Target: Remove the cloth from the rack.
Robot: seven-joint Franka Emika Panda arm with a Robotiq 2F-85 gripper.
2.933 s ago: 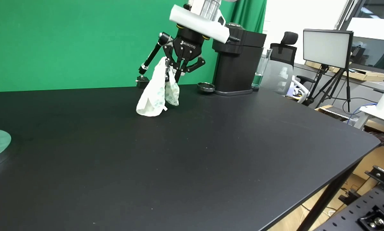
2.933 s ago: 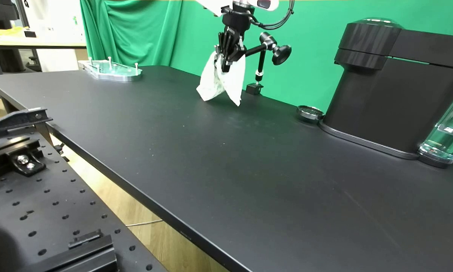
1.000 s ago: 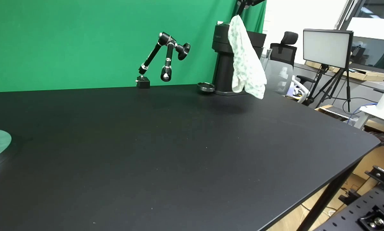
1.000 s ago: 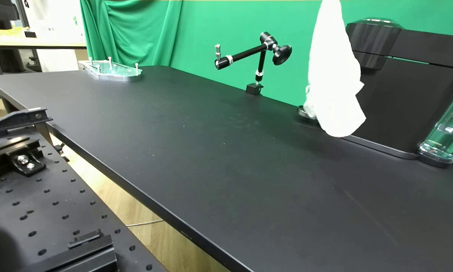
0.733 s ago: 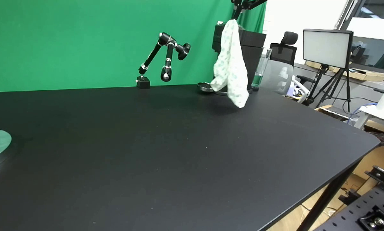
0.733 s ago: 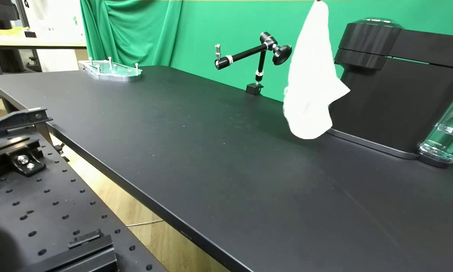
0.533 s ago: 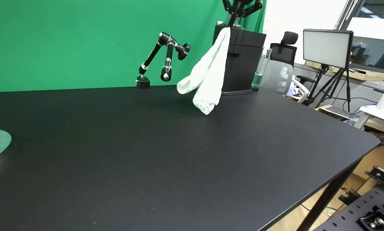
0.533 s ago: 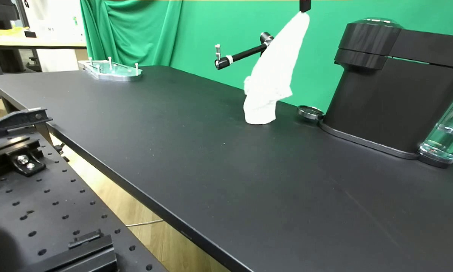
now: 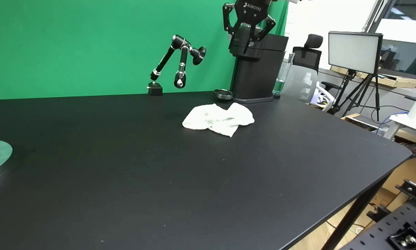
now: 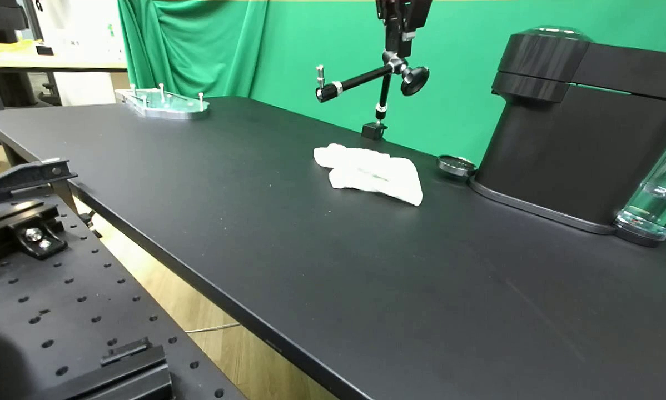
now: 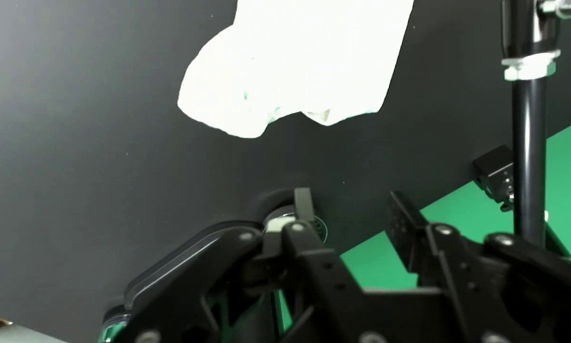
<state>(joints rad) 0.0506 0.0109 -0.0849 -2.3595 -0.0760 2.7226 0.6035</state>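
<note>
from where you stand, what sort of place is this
Likely a robotics lab, judging by the smooth green backdrop, the dark metal plate dotted with holes and the flat white-screened panel on a black tripod.

A crumpled white cloth (image 10: pixel 374 173) lies on the black table (image 10: pixel 266 261) as my gripper (image 10: pixel 399 50) hangs high against the green backdrop (image 10: pixel 463 78), in line with the articulated arm (image 10: pixel 362 78) on the table's far edge, a coffee machine (image 10: pixel 583 144) standing at right.
</note>
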